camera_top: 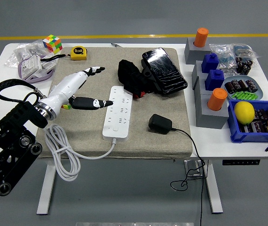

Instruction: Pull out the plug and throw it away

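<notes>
While nothing is held, these items are seen:
Left hand (80,89): white shell, black fingertips, fingers spread wide, held over the mat's left part; one fingertip lies just beside the power strip's left edge.
Power strip (118,111): long white plastic bar, laid flat on the beige fabric mat (171,141); no plug is seen in its sockets.
White cable (61,153): looped off the mat's near-left corner.
Plug (160,124): black blocky adapter, set on the mat right of the strip, its thin cord hanging over the table edge.
Black cloth (133,77): crumpled, behind the strip, beside a glossy wrapped black slab (164,70).
</notes>
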`<action>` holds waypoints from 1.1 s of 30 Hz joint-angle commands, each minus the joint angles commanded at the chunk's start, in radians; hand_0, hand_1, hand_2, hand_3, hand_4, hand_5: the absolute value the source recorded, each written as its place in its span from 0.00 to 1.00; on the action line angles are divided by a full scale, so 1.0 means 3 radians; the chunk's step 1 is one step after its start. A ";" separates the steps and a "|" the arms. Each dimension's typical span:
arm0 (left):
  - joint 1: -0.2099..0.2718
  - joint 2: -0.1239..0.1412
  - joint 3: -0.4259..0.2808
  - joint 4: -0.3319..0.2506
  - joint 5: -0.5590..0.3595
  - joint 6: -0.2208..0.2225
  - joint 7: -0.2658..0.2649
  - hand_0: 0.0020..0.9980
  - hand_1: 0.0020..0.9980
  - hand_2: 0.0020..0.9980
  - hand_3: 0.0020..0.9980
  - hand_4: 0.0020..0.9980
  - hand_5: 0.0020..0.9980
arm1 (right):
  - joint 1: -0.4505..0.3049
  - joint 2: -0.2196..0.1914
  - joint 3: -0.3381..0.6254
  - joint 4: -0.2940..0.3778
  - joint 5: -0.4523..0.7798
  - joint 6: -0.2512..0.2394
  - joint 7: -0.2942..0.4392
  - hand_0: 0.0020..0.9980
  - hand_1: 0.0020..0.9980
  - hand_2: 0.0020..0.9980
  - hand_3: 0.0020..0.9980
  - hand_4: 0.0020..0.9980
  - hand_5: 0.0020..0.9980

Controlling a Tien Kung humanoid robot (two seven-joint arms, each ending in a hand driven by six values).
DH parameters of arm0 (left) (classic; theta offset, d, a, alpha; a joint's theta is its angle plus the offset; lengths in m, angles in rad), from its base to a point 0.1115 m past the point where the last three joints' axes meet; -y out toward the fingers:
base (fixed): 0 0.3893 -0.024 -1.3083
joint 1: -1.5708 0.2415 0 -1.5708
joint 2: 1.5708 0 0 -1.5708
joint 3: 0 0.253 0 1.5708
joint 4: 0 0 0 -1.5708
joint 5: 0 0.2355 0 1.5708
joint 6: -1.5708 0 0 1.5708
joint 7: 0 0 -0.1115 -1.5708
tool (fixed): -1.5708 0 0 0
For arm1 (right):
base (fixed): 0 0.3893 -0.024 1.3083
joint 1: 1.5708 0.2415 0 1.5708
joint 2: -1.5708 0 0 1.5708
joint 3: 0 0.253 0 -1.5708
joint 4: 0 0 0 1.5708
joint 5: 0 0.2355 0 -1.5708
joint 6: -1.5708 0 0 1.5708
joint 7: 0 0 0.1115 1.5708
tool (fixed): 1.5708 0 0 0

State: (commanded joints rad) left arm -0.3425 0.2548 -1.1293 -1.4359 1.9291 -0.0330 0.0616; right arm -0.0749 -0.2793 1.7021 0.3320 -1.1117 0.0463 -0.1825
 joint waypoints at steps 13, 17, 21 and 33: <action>0.0008 -0.0001 -0.0004 0.0003 0.0016 0.0013 0.0014 0.87 0.88 0.91 0.92 1.00 0.50 | 0.0007 0.0003 -0.0006 0.0004 0.0010 -0.0009 0.0005 0.57 0.66 0.67 0.58 1.00 0.48; 0.0013 -0.0003 -0.0006 0.0003 0.0011 0.0011 0.0008 0.87 0.88 0.90 0.92 1.00 0.50 | 0.0000 0.0001 -0.0009 0.0002 0.0009 -0.0006 0.0001 0.57 0.66 0.67 0.58 1.00 0.48; 0.0015 0.0003 -0.0003 0.0004 0.0009 0.0008 0.0005 0.87 0.88 0.90 0.92 1.00 0.50 | -0.0002 -0.0003 -0.0001 0.0000 0.0004 -0.0004 -0.0004 0.57 0.66 0.67 0.58 1.00 0.48; 0.0000 0.0014 0.0011 0.0005 0.0007 -0.0001 0.0004 0.87 0.87 0.90 0.92 1.00 0.50 | 0.0006 -0.0012 -0.0016 0.0004 0.0014 -0.0012 -0.0005 0.57 0.66 0.67 0.58 1.00 0.48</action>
State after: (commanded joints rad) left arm -0.3426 0.2589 -1.1259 -1.4344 1.9311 -0.0334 0.0629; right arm -0.0732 -0.2828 1.6973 0.3332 -1.1075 0.0427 -0.1839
